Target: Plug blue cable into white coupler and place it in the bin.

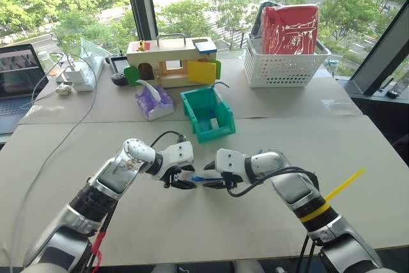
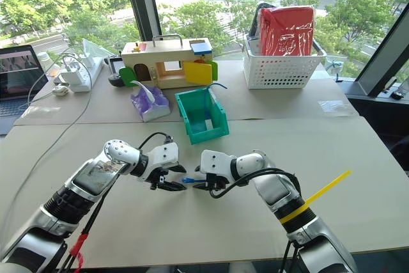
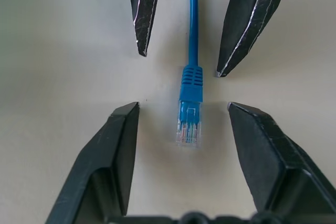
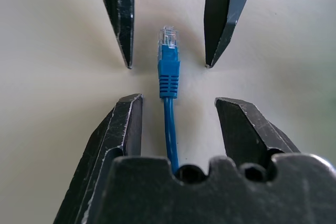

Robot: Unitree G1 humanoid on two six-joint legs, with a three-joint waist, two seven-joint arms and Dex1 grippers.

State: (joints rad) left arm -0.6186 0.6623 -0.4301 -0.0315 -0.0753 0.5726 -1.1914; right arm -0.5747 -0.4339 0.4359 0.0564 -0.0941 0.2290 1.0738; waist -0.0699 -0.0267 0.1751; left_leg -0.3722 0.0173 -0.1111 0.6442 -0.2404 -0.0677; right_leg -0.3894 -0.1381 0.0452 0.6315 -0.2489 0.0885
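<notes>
The blue cable lies flat on the tabletop, its clear-tipped plug between the two grippers. My left gripper is open, its fingers standing either side of the plug without touching it. My right gripper faces it, also open, and the cord runs between its fingers, apart from both. In the head views the two grippers meet tip to tip in front of the teal bin. Inside the bin lies a small white piece; I cannot tell whether it is the white coupler.
Behind the bin stand a wooden toy house, a purple tissue pack and a white lattice basket holding a red bag. A laptop and a power strip with grey-white cords sit far left. A yellow strap sticks out from my right forearm.
</notes>
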